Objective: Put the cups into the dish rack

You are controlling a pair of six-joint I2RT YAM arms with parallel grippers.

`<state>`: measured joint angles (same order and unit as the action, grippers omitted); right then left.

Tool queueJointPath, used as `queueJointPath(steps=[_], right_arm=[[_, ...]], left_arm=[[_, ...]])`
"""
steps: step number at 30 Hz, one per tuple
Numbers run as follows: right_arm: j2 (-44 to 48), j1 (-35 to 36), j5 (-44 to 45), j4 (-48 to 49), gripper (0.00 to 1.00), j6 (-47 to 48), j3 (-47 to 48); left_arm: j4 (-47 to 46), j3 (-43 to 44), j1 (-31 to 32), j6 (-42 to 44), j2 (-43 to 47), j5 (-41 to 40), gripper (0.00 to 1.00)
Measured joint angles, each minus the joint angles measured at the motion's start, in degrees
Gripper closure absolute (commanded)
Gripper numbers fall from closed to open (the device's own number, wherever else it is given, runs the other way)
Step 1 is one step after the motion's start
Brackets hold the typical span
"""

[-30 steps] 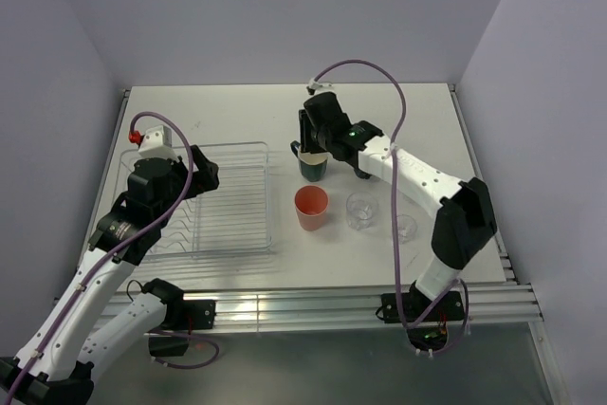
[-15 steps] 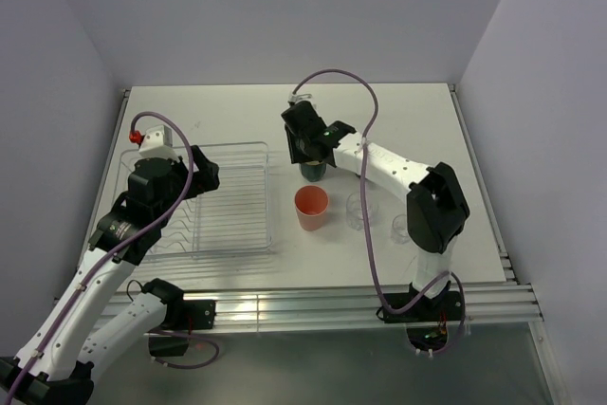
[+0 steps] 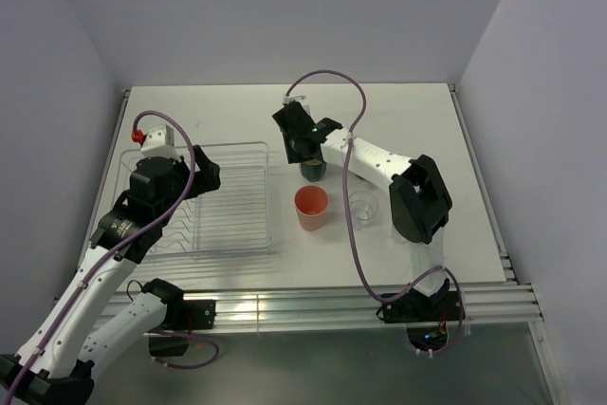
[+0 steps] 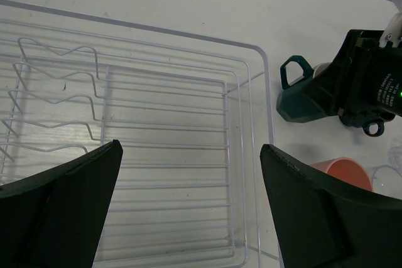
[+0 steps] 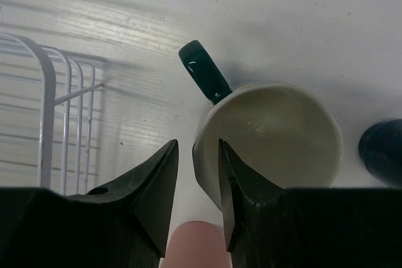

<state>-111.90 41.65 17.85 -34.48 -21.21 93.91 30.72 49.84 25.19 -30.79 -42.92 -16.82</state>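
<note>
Since a second ago the right arm's elbow has swung in from the table's (image 3: 417,120) right side toward the middle, and the right gripper (image 5: 198,142) has slid slightly toward 9 o'clock. The dark teal mug (image 5: 276,130) has stayed put, and the left arm has not shifted. The mug stands upright just off the dish rack's (image 3: 228,206) far right corner, long axis vertical, cream mouth up. In the right wrist view its handle (image 5: 202,70) points to about 11 o'clock, toward that corner. The right jaws are partly closed astride the mug's wall at its 9 o'clock side, one finger inside the rim and one outside. A sliver of table shows beside the outer finger, so it cannot be told whether they pinch the wall. The left gripper (image 4: 191,155) hangs over the rack with jaws spread wide, holding nothing. The salmon-pink tumbler (image 3: 311,206) stands at the mug's 6 o'clock, a clear glass (image 3: 361,208) at 4 o'clock, and a navy mug (image 5: 383,152) at 3 o'clock.
</note>
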Motion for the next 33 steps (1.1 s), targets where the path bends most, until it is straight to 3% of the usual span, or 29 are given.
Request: queueJointPath(steps=[11,33], right_arm=[[-2.95,0.0,0.31,-0.94,0.64,0.72,0.68],[-1.97,-0.17,0.7,1.14,0.6,8.48,-3.13]], left_arm=[[0.0,0.0,0.0,0.04,-0.07,0.0,0.01],[0.02,0.0,0.0,0.04,-0.09,0.0,0.01]])
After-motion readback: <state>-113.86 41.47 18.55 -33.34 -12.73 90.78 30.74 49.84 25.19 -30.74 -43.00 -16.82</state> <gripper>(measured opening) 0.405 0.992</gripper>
